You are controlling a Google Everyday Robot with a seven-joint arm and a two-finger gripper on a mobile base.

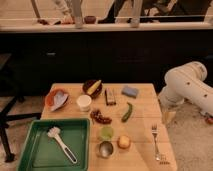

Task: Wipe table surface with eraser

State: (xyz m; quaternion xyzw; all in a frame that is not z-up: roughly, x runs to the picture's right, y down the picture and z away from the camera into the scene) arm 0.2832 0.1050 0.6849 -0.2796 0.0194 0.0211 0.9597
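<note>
Gripper (168, 116) hangs empty, jaws apart, below the white arm (187, 82), just off the right edge of the table surface (142, 124); that puts it right of the eraser (110, 96) and a little nearer the camera. The eraser lies flat on the wood well to the gripper's left, long axis front to back, so the reach looks leftward across the top. Count from the eraser: one blue-grey pad (130, 91) just right, one white cup (84, 102) left, one green chili (127, 112) front-right, one fork (156, 142) farther front-right, one green tray (30, 150) front-left.
</note>
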